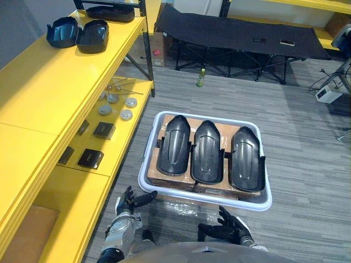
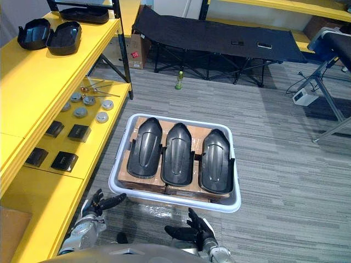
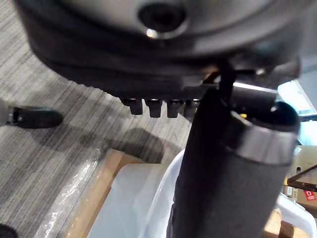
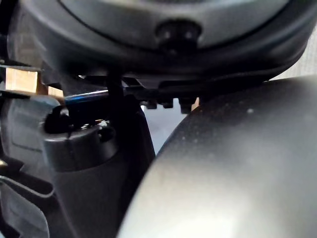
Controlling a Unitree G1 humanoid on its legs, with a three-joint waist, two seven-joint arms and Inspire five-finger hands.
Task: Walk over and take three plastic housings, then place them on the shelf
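Three black housings [image 1: 207, 152] are laid side by side, domed side up, on cardboard [image 1: 219, 189] in a white bin [image 1: 147, 183]. Three more are seen on the yellow shelf [image 1: 49, 87].

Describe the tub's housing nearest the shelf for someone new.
Beside the yellow shelf, a white tub stands on the floor with three black housings in a row on cardboard. The left housing is the end one nearest the shelf, with a neighbour only on its right.

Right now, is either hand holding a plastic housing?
No: the three housings lie side by side in the white tub, while the left hand and right hand hover open, short of its near rim.
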